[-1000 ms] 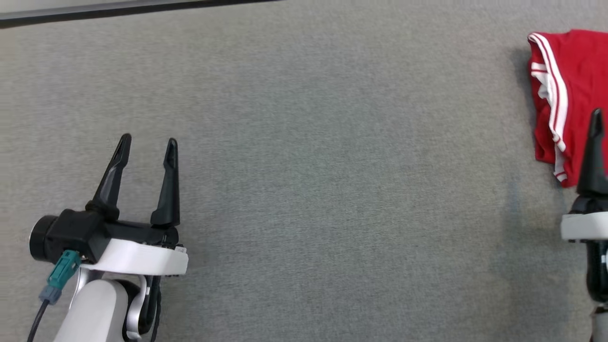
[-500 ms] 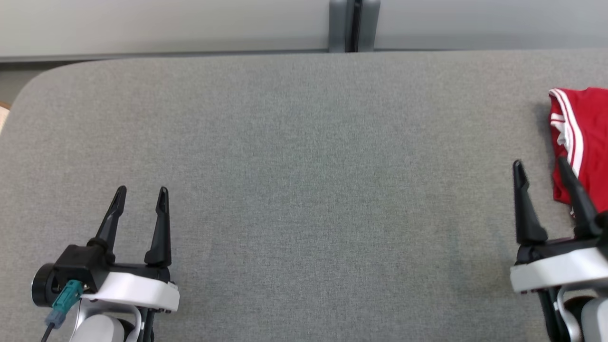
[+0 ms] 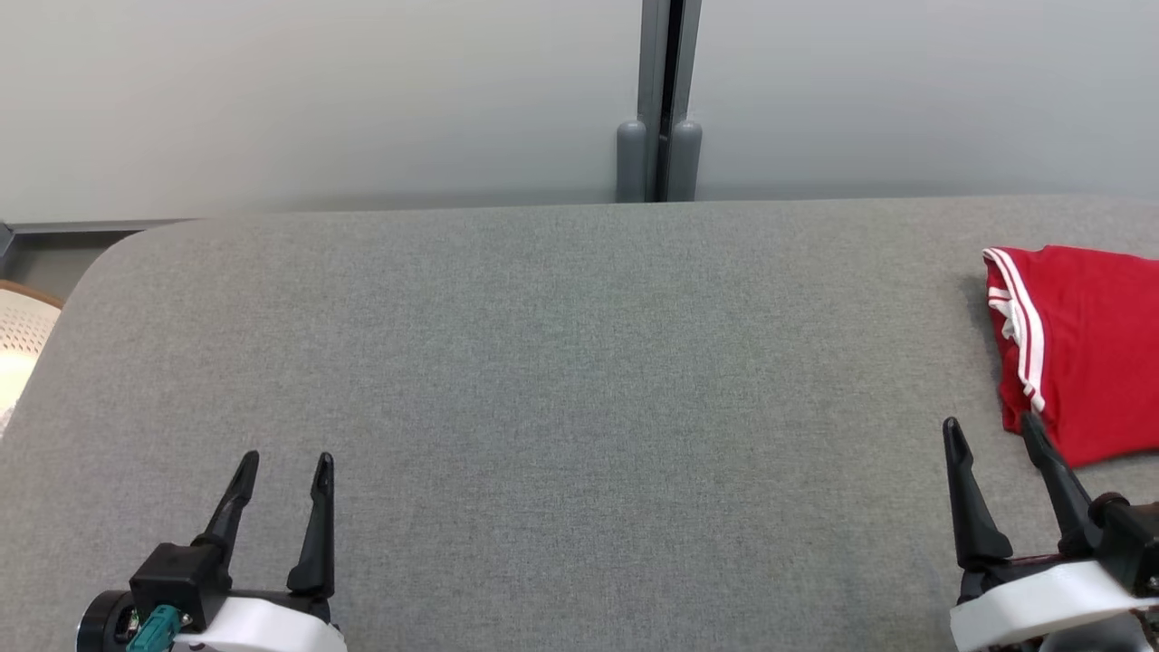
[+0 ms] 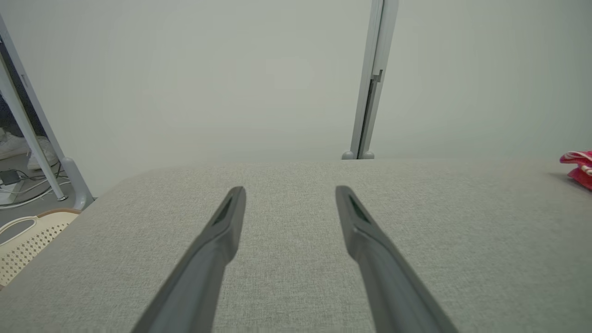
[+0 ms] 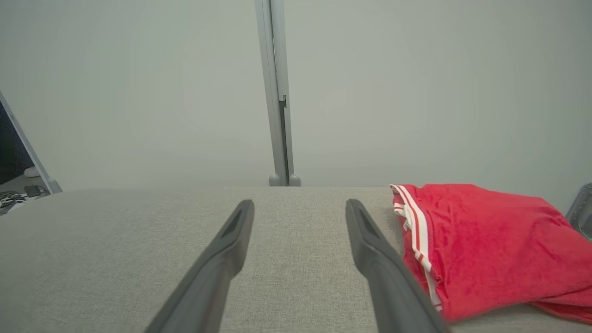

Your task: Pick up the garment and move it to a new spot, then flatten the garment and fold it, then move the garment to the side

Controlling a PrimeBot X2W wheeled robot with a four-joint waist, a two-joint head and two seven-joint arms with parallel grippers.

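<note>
**Red garment lies at the tabletop's far right**

Head view: the folded garment, white-striped along its left edge, rests on the gray tabletop. The right gripper is at lower right with its fingers apart, and its outer tip is just beside the garment's near corner. The left gripper is at lower left, fingers apart, well apart from the garment.

Left wrist view: spread fingers over the tabletop, with the garment a red sliver at far right.

Right wrist view: spread fingers, with the garment just beside the right one.
</note>
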